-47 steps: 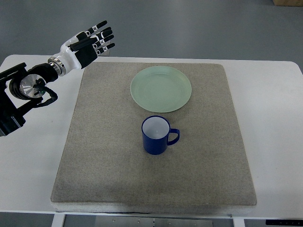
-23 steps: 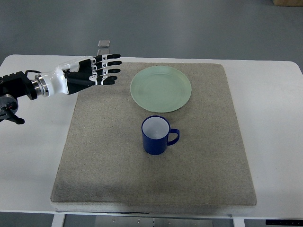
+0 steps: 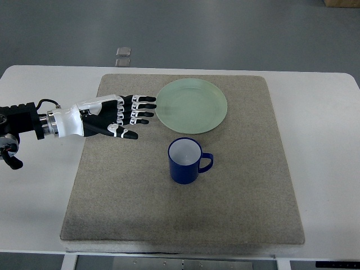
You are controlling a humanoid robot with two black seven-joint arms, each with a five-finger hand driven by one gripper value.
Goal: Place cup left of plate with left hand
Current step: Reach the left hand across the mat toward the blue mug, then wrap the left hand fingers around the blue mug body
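A dark blue cup (image 3: 185, 161) with a white inside stands upright on the grey mat (image 3: 236, 191), its handle pointing right. It is just in front of a pale green plate (image 3: 191, 105) at the mat's far middle. My left hand (image 3: 132, 115) reaches in from the left over the mat, fingers stretched out and spread, holding nothing. Its fingertips (image 3: 151, 106) nearly reach the plate's left rim. The cup is a short way to the right of and nearer than the hand.
The mat lies on a white table (image 3: 326, 140). A small grey object (image 3: 122, 52) lies on the floor beyond the table's far edge. The right arm is out of view.
My left hand has swung from the mat's far left corner down and to the right, and now hovers low beside the plate's left edge. Cup and plate have not moved.
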